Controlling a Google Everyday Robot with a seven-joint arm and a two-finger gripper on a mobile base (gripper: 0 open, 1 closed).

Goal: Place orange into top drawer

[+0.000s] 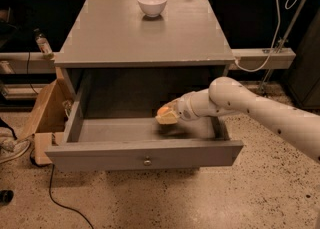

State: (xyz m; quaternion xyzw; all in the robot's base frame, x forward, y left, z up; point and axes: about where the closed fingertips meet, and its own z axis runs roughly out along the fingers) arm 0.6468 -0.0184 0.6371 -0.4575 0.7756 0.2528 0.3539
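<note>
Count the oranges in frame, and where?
1. The orange is held in the gripper, low inside the open top drawer, right of centre. The drawer's front panel hides part of its floor, so another could be out of sight.

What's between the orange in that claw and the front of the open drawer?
The claw's near finger, then bare drawer floor, as the camera view shows. The claw holds the orange low inside the top drawer, behind its front panel.

Light: dim, warm, from overhead; my table top [135,38] is evenly lit.
Shadows: black behind the table, dark under its top.
My gripper [167,115]: holding the orange [163,110] in the top drawer [145,154], soft shadow beneath.
</note>
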